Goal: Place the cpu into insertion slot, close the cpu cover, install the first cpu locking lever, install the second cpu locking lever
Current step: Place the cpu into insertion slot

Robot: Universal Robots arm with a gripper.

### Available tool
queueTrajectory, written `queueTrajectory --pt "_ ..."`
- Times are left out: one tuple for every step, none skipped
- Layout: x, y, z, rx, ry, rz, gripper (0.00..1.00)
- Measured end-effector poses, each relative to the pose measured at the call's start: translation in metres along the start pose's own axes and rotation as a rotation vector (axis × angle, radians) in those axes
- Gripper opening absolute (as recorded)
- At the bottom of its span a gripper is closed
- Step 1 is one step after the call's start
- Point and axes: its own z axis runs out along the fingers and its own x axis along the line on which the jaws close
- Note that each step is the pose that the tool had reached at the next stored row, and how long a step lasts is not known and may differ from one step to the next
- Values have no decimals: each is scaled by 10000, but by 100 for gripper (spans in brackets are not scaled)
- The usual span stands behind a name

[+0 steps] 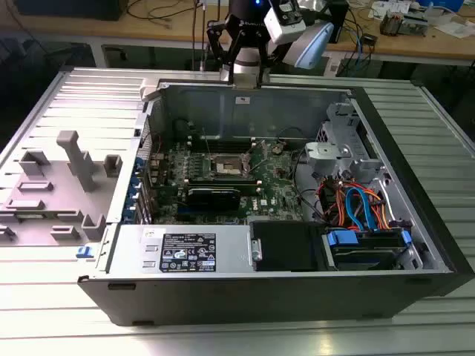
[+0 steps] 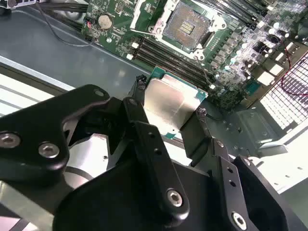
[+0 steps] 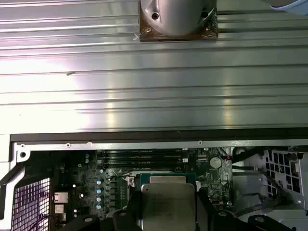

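Claw [image 2: 169,102] is clenched on the cpu [image 2: 166,103]. Its fingers [image 2: 201,114] pinch two opposite edges, the metal lid faces the wrist cams, and a strip of green substrate shows at the far edge. The chip is approx. square, so there's no real long axis; it's held flat, not on edge.

Key relation: in the exterior view the claw hangs high over the far wall [image 1: 252,104] of the pc case. The insertion slot [image 1: 226,166] lies nearer and lower, a touch toward the exterior view's left, so cpu and slot are well apart. The slot's pale contact field looks bare in the second wrist view, so I judge it unfilled.

In the way:
- the far wall's rim, right under the claw
- the long black memory slots [image 2: 168,57], btwn cpu and socket

Round about:
- a coin cell [image 2: 104,21] off to one side of the socket
- red, orange and blue cables [image 1: 349,204] bunched at the exterior view's right
- a black shroud [image 1: 286,245] and a labelled silver psu [image 1: 185,252] along the near side, clear of the socket
- a grey fixture [image 1: 67,185] outside the case, at the exterior view's left
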Motion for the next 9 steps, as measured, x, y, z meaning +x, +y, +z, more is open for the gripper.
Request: queueTrajectory --pt "0 0 0 0 0 0 54" --pt "0 0 0 0 0 0 54" --pt "0 0 0 0 0 0 54" --pt "0 0 0 0 0 0 54" --pt "0 0 0 0 0 0 54" --pt "0 0 0 0 0 0 54" --pt "0 0 0 0 -2 23 54" --pt "-2 0 1 1 -8 101 54" --pt "-4 0 2 2 -15 181 54"
